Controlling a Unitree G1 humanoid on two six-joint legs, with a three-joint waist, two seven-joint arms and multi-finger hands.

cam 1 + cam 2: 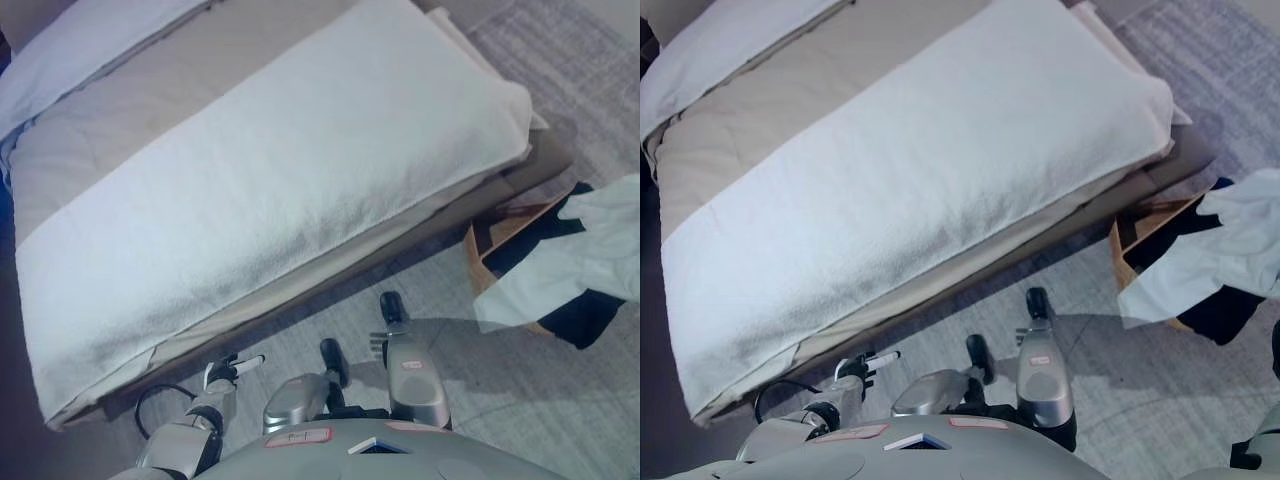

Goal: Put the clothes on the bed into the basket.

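A wicker basket (478,252) stands on the floor by the bed's right corner. A dark garment (588,316) lies in it and hangs over its rim, and my right hand holds a white garment up over it. The bed (120,130) carries a smooth white blanket (290,180) and a pillow (80,50) at the far left; no loose clothes show on it. My left hand (228,374) hangs low by the bed's near edge, fingers relaxed and holding nothing. Only a sliver of my right hand (1246,456) shows in the right eye view's lower right corner.
The bed runs diagonally across the view, with its near edge (300,300) just ahead of me. Grey carpet (480,390) lies between me and the basket. A beige sheet (150,100) shows beside the blanket.
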